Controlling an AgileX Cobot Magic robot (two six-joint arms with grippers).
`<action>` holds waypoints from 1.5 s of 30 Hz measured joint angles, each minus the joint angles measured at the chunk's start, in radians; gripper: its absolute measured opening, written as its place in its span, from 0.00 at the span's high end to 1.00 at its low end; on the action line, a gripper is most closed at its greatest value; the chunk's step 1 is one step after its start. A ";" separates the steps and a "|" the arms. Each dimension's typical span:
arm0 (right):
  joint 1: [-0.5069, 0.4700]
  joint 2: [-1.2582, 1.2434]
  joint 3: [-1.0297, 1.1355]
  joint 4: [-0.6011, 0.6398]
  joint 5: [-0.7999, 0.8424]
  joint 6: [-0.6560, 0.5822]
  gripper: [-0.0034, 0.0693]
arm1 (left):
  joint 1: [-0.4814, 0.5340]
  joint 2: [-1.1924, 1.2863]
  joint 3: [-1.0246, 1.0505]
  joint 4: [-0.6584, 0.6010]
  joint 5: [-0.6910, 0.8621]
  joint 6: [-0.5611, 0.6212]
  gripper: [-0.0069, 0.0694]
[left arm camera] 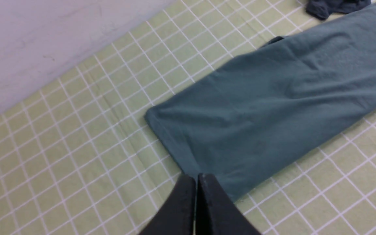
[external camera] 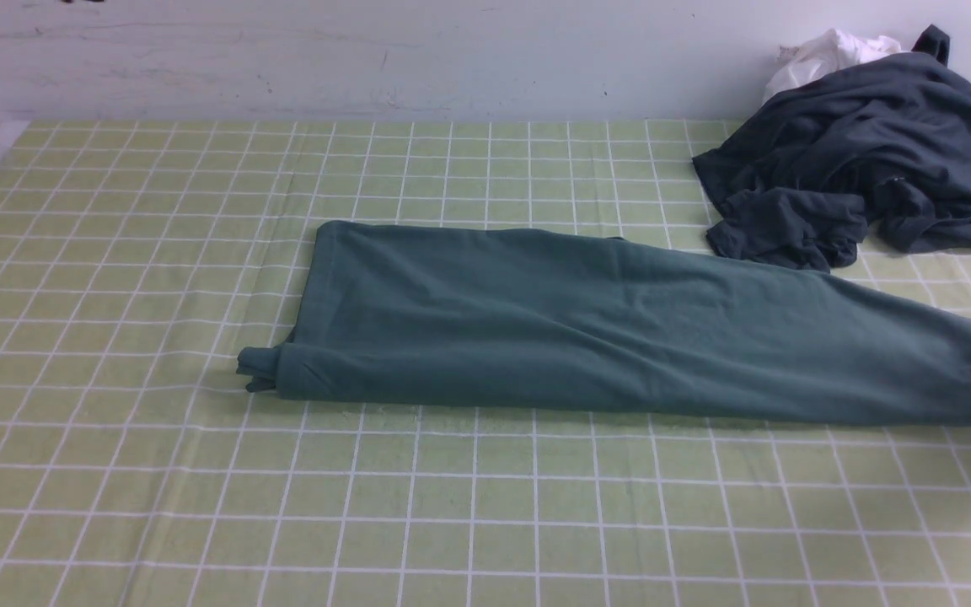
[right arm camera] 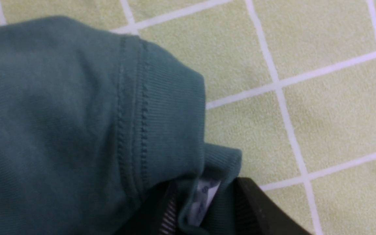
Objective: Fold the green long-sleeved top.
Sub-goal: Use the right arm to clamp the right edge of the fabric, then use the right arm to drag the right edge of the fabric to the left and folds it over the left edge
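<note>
The green top (external camera: 620, 324) is noted flattened into a long strip on the checked cloth (external camera: 115, 506), just in front of the dark garment heap (external camera: 865, 160); lengthwise folds are judged done, crosswise folds left. The right gripper (right arm camera: 201, 202) is closing on its ribbed, labelled end nearest the heap. The left gripper (left arm camera: 196, 192) is pressed closed, nothing seen held, over the hem end far from the heap

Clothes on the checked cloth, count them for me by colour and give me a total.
Green top: 1
Dark grey garment: 1, in a crumpled heap
White garment: 1, mostly hidden behind the dark grey one
Total: 3
</note>
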State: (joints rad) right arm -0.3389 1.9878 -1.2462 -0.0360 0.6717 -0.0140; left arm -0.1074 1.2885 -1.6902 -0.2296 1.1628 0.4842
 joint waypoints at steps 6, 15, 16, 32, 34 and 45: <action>0.001 -0.053 -0.048 0.036 0.060 -0.094 0.93 | 0.001 -0.232 0.212 0.147 -0.001 -0.169 0.91; 0.149 -0.294 -0.248 0.161 0.167 -0.149 0.94 | 0.001 -0.428 0.762 0.285 -0.077 -0.346 0.91; 0.181 -0.307 -0.270 0.180 0.169 -0.154 0.94 | 0.001 -0.440 0.809 0.287 -0.097 -0.356 0.91; 0.962 0.024 -0.488 0.637 -0.171 -0.349 0.94 | 0.001 -0.507 1.092 0.252 -0.440 -0.458 0.91; 0.995 0.091 -0.540 0.659 -0.181 -0.360 0.94 | 0.001 -0.511 1.092 0.245 -0.442 -0.459 0.91; 1.055 0.465 -0.944 0.691 -0.127 -0.371 0.77 | 0.001 -0.516 1.092 0.242 -0.443 -0.459 0.91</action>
State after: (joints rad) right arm 0.7164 2.4533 -2.1903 0.6548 0.5443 -0.3851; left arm -0.1063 0.7728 -0.5980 0.0123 0.7201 0.0251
